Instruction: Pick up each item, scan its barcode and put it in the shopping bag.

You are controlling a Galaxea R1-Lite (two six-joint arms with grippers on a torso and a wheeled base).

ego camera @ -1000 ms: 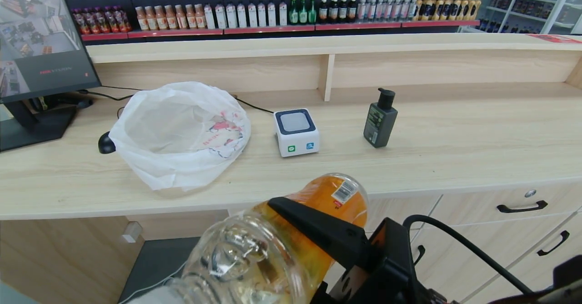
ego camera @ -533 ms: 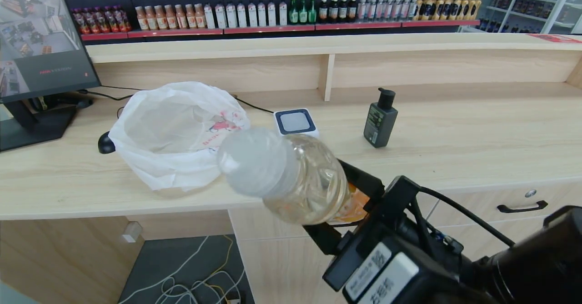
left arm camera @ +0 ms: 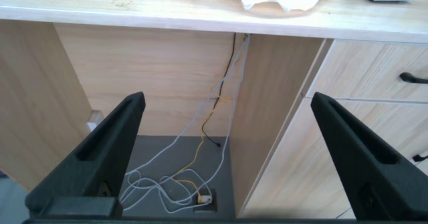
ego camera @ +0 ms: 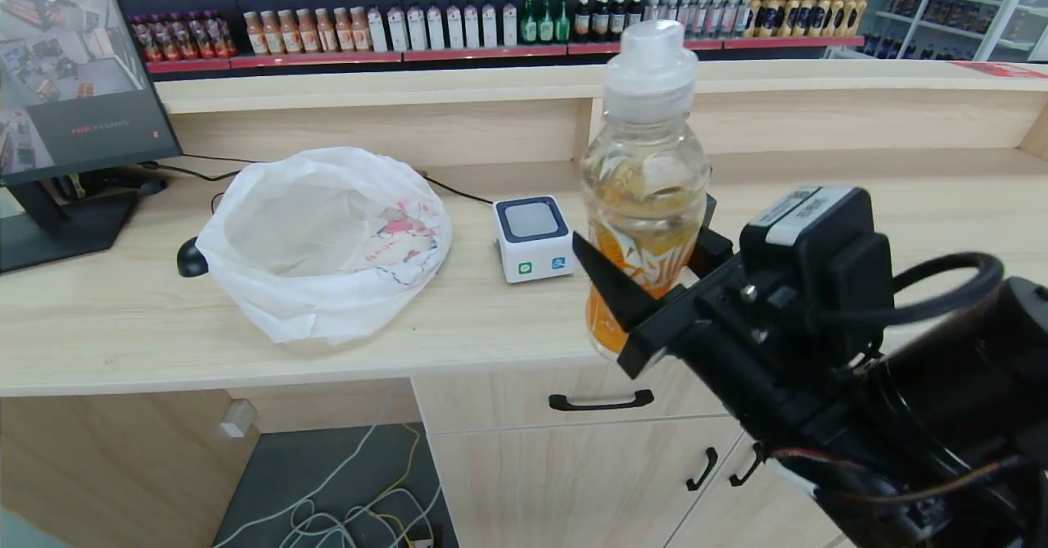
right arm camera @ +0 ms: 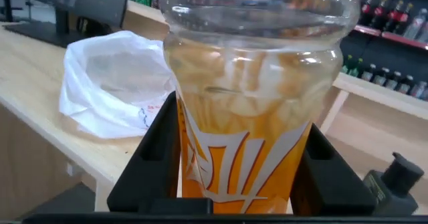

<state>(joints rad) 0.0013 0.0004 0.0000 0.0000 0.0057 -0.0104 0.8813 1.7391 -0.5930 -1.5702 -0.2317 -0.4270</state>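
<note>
My right gripper [ego camera: 651,274] is shut on an orange drink bottle [ego camera: 645,196] with a white cap, held upright in front of the counter, to the right of the white scanner box [ego camera: 532,238]. The wrist view shows the bottle [right arm camera: 246,117] clamped between my right gripper's [right arm camera: 237,164] black fingers. The white shopping bag [ego camera: 323,237] lies open on the counter left of the scanner, and appears as the bag [right arm camera: 114,83] behind the bottle. My left gripper [left arm camera: 234,150] hangs open below the counter edge, holding nothing.
A dark pump bottle [right arm camera: 394,177] stands on the counter behind the held bottle. A monitor [ego camera: 70,65] and a black mouse [ego camera: 191,260] sit at the left. Drawers [ego camera: 602,400] with black handles lie under the counter. Cables [left arm camera: 194,157] lie on the floor.
The right arm swung the bottle up from lying tilted low in front of the counter to upright beside the scanner, now covering the pump bottle in the head view.
</note>
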